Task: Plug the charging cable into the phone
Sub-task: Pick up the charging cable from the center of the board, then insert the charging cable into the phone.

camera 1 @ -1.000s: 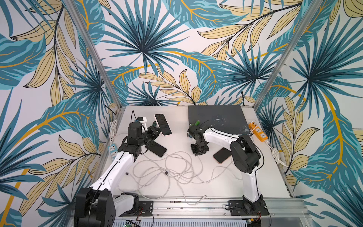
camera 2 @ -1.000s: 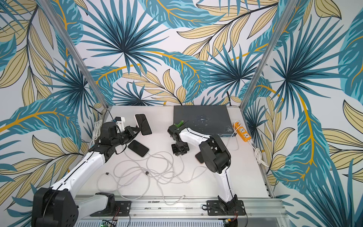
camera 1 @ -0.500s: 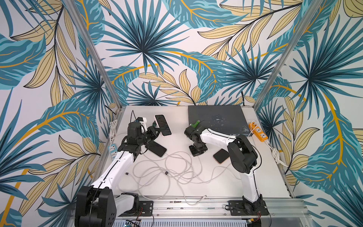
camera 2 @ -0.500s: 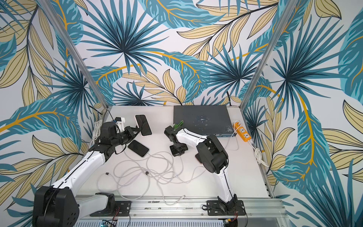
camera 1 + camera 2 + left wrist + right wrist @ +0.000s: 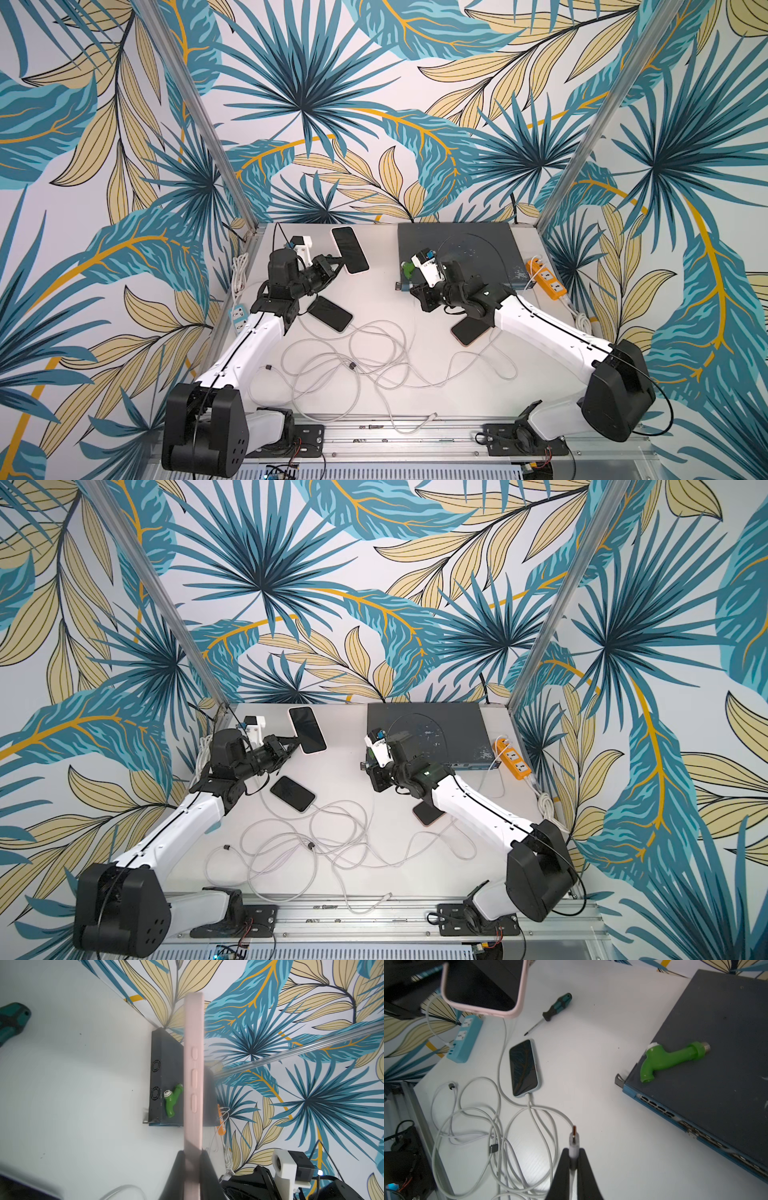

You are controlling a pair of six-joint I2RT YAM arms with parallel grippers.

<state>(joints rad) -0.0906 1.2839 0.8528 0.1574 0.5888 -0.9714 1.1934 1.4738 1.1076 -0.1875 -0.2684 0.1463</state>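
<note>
Clamped tight between the left jaws: one end of the pink phone [image 5: 193, 1076], seen edge-on from that wrist with three side buttons showing, lifted clear of the worktop [image 5: 376, 297]. From above, dark screen turned upward, free end reaching out ahead of the left jaws.

Pinched shut in the right jaws: the white plug [image 5: 573, 1139] of the cable [image 5: 572, 1160], metal tip poking out in front of them. Tip well apart from the pink phone, not plugged in. Far ahead of the right jaws and higher up: the pink phone's rounded end, screen toward that wrist camera. Port on it not made out.

Ahead of the right jaws, flat on the worktop: a blue phone [image 5: 523, 1068], screen up, with another white lead in its near end. Farther ahead, past the blue phone: a screwdriver [image 5: 557, 1006]. Ahead and off to one side, by the worktop's edge: a blue strip [image 5: 466, 1039].

Just below and ahead of the right jaws: loose loops [image 5: 496, 1134] of white lead, tangled on the worktop.

Off to the other side of the right jaws: a dark box [image 5: 716, 1043] with a green fitting [image 5: 670, 1059] lying on top near its corner. Beside the box, at the worktop's edge, seen from above: an orange strip [image 5: 547, 279].

Behind the right jaws, under that arm: a third phone [image 5: 467, 332], partly hidden.
</note>
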